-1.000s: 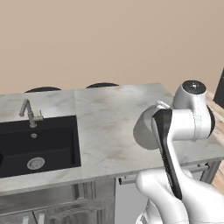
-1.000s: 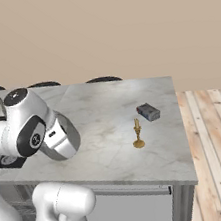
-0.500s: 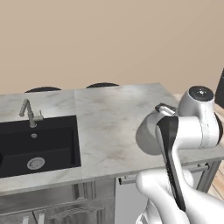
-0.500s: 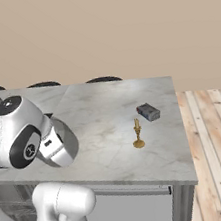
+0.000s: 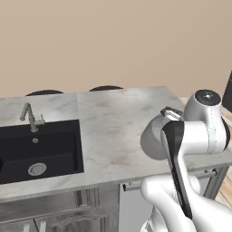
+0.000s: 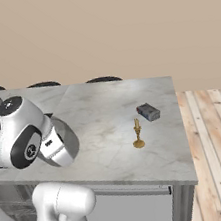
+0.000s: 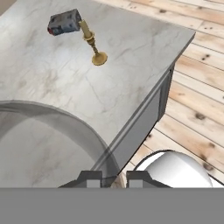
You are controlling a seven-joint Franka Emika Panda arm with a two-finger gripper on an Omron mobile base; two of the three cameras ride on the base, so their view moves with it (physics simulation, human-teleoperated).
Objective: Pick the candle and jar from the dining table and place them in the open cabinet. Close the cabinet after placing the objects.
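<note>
At the lower left of the hand view, the jar [image 7: 52,131] appears as a large frosted grey curve, translucent enough that the marble shows through it. Its rim runs down to the gripper [image 7: 114,178] and passes between the two dark fingertips [image 7: 89,177]. The jaws stand narrow, closed on that thin edge of the jar.

In the right base view the jar [image 6: 67,142] sits at centre left, tilted, with its round face turned toward the camera, directly beside the white wrist. In the left base view it [image 5: 152,140] shows at right of centre, partly behind the arm. In both views it lies over the top of the dining table [image 6: 106,103]. Whether it touches the marble cannot be told.

The candle [image 6: 137,134] stands upright on its flared base, right of centre in the right base view and well apart from the jar. In the hand view the candle [image 7: 92,43] is at the upper left, leaning across the frame because the camera is rolled. Just beyond it lies a small dark grey block [image 6: 148,111] with a red mark at one end [image 7: 64,22]; the two are near each other.

In the left base view, the dining table [image 5: 113,122] carries a black sink [image 5: 36,149] at the left edge, with a metal faucet [image 5: 31,118] behind it. Two dark round seat tops [image 5: 105,88] show past the far edge. A wooden plank floor [image 6: 213,141] runs along the right side.
</note>
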